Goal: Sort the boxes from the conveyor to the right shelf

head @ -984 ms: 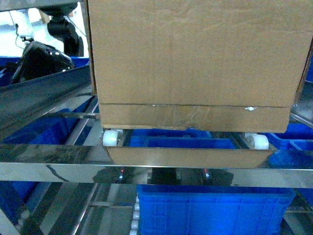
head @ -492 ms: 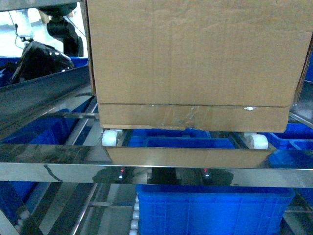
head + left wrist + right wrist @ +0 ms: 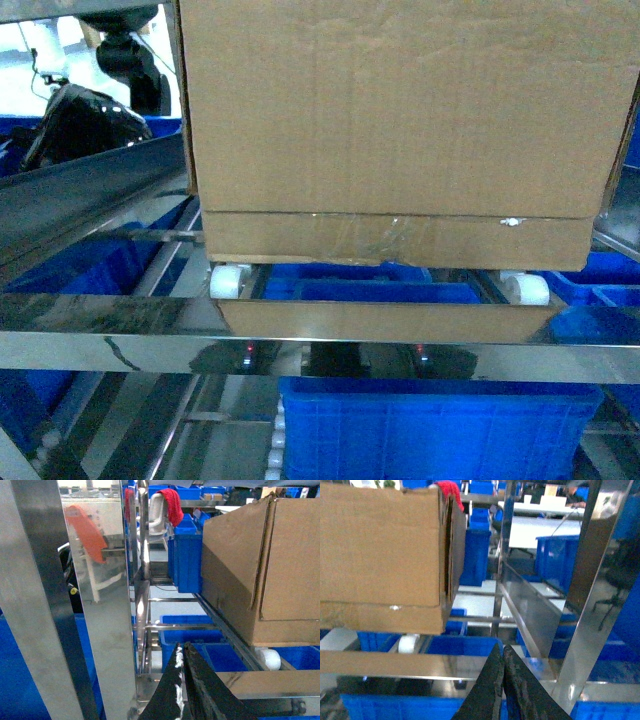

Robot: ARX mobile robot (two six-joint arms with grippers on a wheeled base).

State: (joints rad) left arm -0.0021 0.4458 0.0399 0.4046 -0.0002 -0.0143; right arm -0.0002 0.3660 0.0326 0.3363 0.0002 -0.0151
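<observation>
A large brown cardboard box (image 3: 400, 120) rests on the white roller wheels (image 3: 226, 281) of the stainless-steel right shelf (image 3: 120, 335), filling the upper head view. Clear tape runs along its bottom flap (image 3: 390, 240). In the left wrist view the box (image 3: 265, 575) sits up and to the right of my left gripper (image 3: 182, 647), whose black jaws are pressed together with nothing between them. From the right wrist camera, the box (image 3: 385, 555) is up and to the left of my right gripper (image 3: 502, 649), also shut and empty. Neither gripper touches the box. The conveyor is out of view.
Blue plastic bins (image 3: 430, 430) stand under the shelf rails and behind them (image 3: 187, 555). A shiny steel upright (image 3: 95, 605) rises just left of my left gripper; another upright (image 3: 590, 595) stands right of my right gripper. A red cloth (image 3: 172, 502) hangs further back.
</observation>
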